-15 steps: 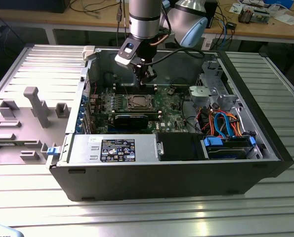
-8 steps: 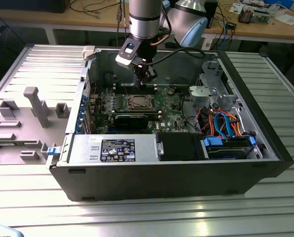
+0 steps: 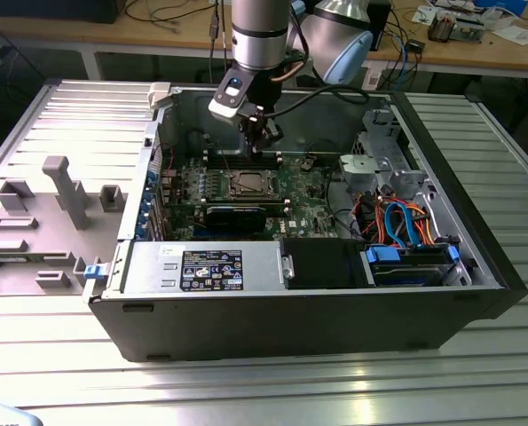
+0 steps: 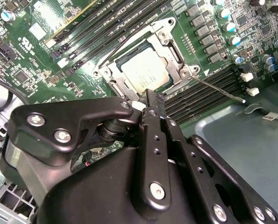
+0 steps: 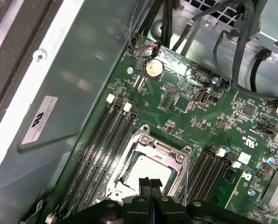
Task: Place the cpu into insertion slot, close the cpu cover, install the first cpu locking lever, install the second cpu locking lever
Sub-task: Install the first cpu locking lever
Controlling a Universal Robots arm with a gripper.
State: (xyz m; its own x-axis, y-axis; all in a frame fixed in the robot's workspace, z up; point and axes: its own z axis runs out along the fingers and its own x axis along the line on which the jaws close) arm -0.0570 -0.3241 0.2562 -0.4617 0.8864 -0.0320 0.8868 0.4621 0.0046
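The flat, silvery-grey square cpu sits level in the green motherboard's square insertion slot. The thin silvery cpu cover frame lies flat over its edges.

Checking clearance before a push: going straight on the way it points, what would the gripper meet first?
Likely the cpu cover at its rim, beside the cpu; depth is unclear.

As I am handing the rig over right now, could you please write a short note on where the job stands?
Gripper: shut, holding nothing, hovering over the socket's edge.
Cpu: seated in the insertion slot.
Cpu cover: appears to lie flat around the cpu.
Done: cpu placed, cover apparently down.
Left: both locking levers. One lever sticks out free over the memory slots and looks unlatched; I cannot judge the other.
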